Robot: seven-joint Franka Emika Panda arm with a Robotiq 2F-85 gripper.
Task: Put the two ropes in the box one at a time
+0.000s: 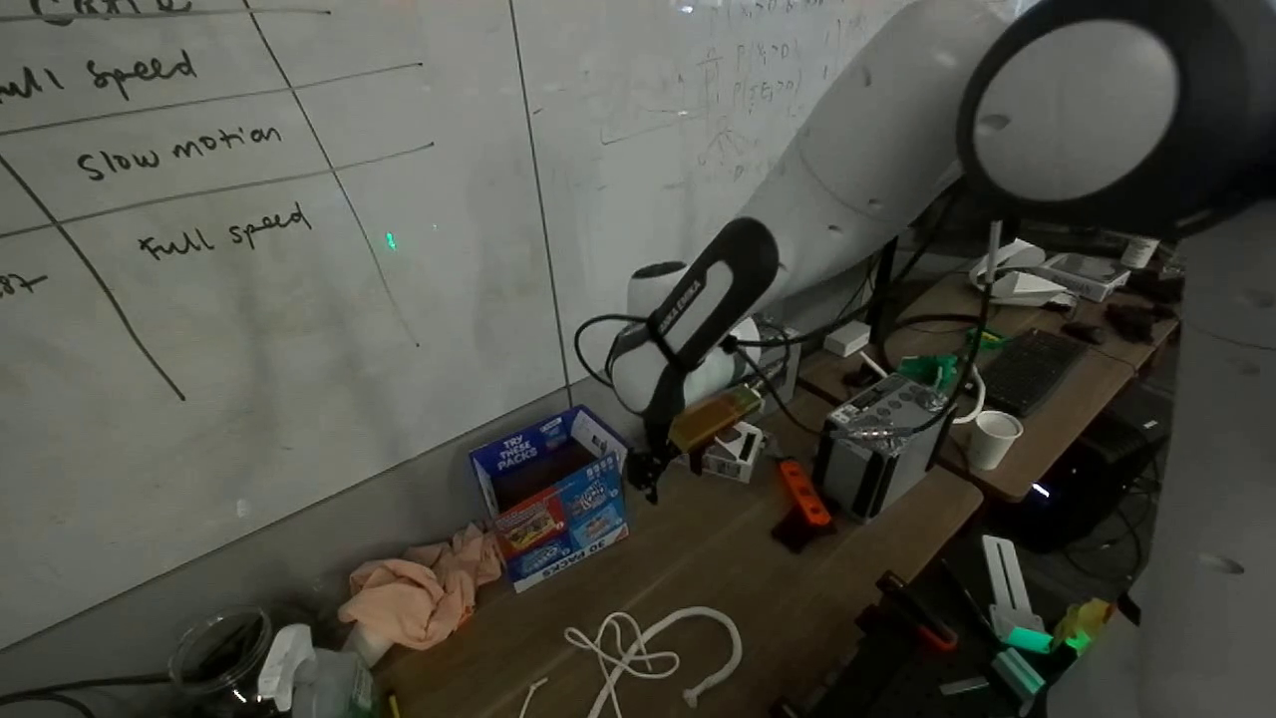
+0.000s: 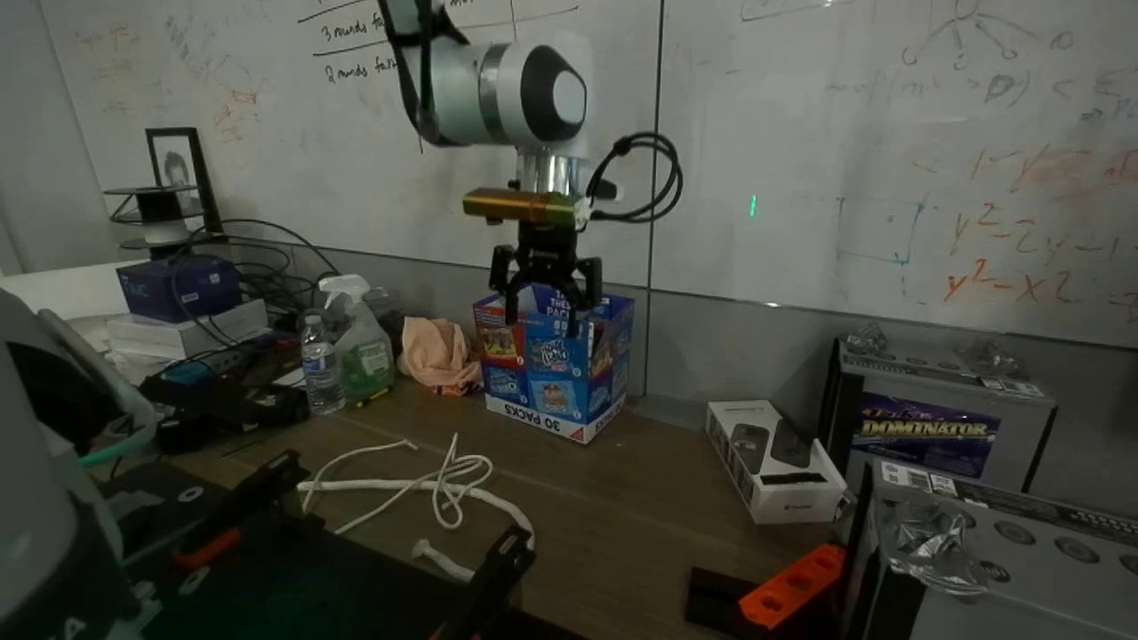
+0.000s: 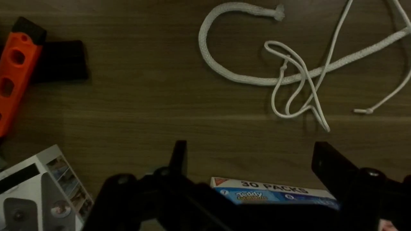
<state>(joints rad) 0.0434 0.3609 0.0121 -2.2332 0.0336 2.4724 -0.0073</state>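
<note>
A thick whitish rope (image 3: 244,79) lies curved on the table, with a thinner cord-like rope (image 3: 287,116) looped across it. Both also show on the tabletop in both exterior views. The blue box (image 2: 551,369), printed and open at the top, stands against the wall; its interior (image 1: 538,479) looks dark. My gripper (image 2: 541,318) hangs pointing down at the box's front upper part, fingers spread with nothing between them. In the wrist view the gripper (image 3: 252,146) frames bare wood, the box's lower front edge showing below. Whether it touches the box I cannot tell.
A peach cloth (image 2: 437,356) lies beside the box, near a spray bottle (image 2: 360,342) and a water bottle (image 2: 320,369). On the opposite side are a white phone carton (image 2: 773,462), an orange tool (image 2: 791,587) and grey devices (image 1: 882,439). Black clamps (image 2: 498,578) line the near edge.
</note>
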